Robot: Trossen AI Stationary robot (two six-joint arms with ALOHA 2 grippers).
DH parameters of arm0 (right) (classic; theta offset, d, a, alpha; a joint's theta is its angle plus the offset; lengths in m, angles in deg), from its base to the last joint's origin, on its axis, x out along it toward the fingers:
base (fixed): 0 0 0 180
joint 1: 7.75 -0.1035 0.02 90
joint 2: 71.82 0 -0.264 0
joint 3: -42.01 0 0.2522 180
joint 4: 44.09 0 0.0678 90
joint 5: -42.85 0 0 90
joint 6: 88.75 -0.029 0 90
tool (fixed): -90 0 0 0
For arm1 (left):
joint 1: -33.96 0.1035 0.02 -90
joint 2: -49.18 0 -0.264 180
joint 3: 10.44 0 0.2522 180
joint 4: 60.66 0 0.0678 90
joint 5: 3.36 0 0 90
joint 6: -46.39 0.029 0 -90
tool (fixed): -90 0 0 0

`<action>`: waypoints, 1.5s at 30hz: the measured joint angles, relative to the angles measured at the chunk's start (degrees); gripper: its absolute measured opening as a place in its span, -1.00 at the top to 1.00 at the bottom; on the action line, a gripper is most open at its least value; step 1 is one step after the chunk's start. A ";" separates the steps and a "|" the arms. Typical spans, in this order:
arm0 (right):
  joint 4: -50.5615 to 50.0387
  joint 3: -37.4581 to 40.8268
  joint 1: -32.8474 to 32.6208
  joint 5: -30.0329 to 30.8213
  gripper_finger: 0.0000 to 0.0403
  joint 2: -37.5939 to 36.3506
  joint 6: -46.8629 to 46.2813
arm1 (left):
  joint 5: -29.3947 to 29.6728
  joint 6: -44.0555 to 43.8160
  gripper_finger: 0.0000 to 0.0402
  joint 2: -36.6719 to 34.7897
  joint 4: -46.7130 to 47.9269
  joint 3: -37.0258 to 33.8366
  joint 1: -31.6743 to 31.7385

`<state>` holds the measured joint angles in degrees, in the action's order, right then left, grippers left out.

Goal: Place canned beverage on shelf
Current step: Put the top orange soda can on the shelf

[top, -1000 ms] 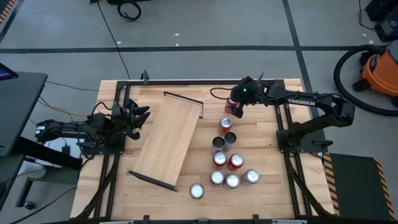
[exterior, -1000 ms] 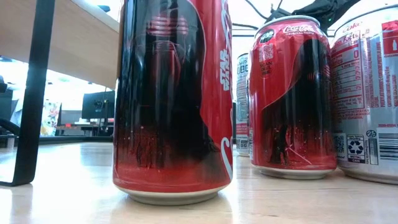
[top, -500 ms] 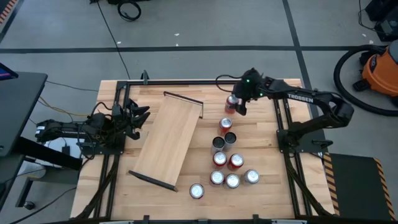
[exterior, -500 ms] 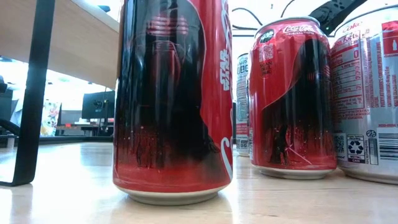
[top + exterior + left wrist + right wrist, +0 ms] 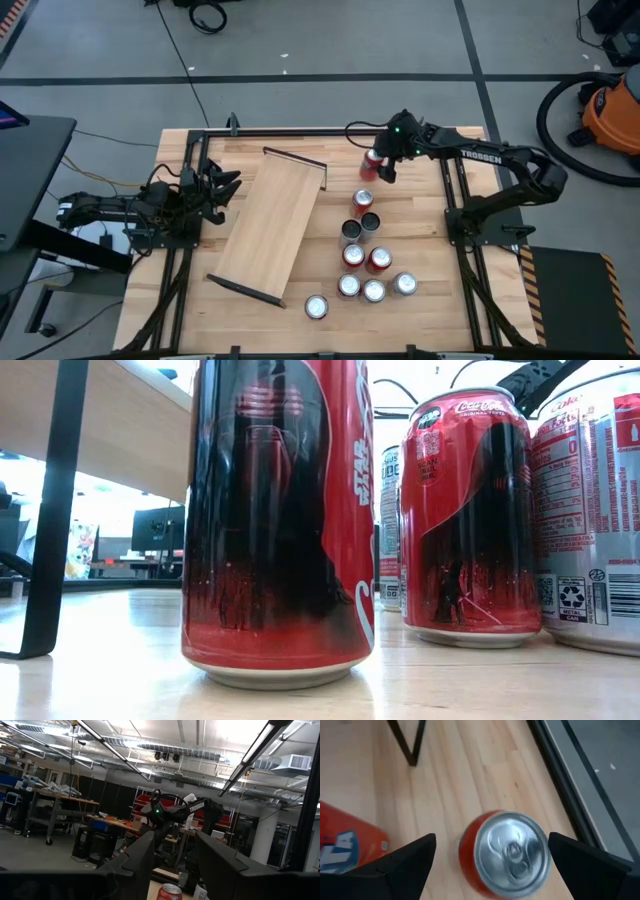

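The shelf [image 5: 270, 225] is a pale wood plank lying slantwise at the table's left-centre, raised on its dark end bars [image 5: 55, 510]. My right gripper [image 5: 381, 168] is open at the far middle, pointing down over an upright red can [image 5: 373, 158]. In the right wrist view the can's silver top [image 5: 506, 852] shows between the two spread fingers, with a gap on the left only. My left gripper [image 5: 226, 184] waits open and empty at the table's left side, and it also shows in the left wrist view [image 5: 172, 865].
Several more cans stand in a cluster nearer the front [image 5: 362, 255], one apart [image 5: 316, 306]. An orange can [image 5: 345, 845] stands close beside the red one. The table's black frame [image 5: 560, 775] runs just beyond it. Cans fill the low view [image 5: 280, 520].
My right gripper has shifted a little toward the table's far edge, and more of the red can shows beside it than before.
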<state>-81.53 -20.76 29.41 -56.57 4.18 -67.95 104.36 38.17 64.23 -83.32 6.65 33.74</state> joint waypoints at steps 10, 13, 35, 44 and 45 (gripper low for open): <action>-0.88 0.34 -8.71 10.84 -0.97 -1.29 -5.91 | 0.00 -0.16 0.24 0.00 0.13 0.00 -0.01; -1.24 0.47 -9.94 12.40 -0.97 -3.43 -5.94 | 0.00 -0.16 0.24 0.00 0.19 0.00 0.00; 1.41 0.34 -6.37 12.01 -0.99 -1.59 -1.40 | 0.00 -0.19 0.24 -0.02 0.17 0.00 0.00; 1.71 0.26 -4.21 7.27 -0.96 3.91 -0.95 | 0.02 -0.19 0.24 -0.02 0.17 0.00 0.00; 1.72 0.26 -4.13 7.06 -0.94 4.71 -0.94 | 0.02 -0.19 0.24 -0.02 0.18 0.00 -0.02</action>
<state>-79.81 -20.50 25.28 -49.51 8.89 -68.89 104.38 37.99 64.21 -83.14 6.65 33.73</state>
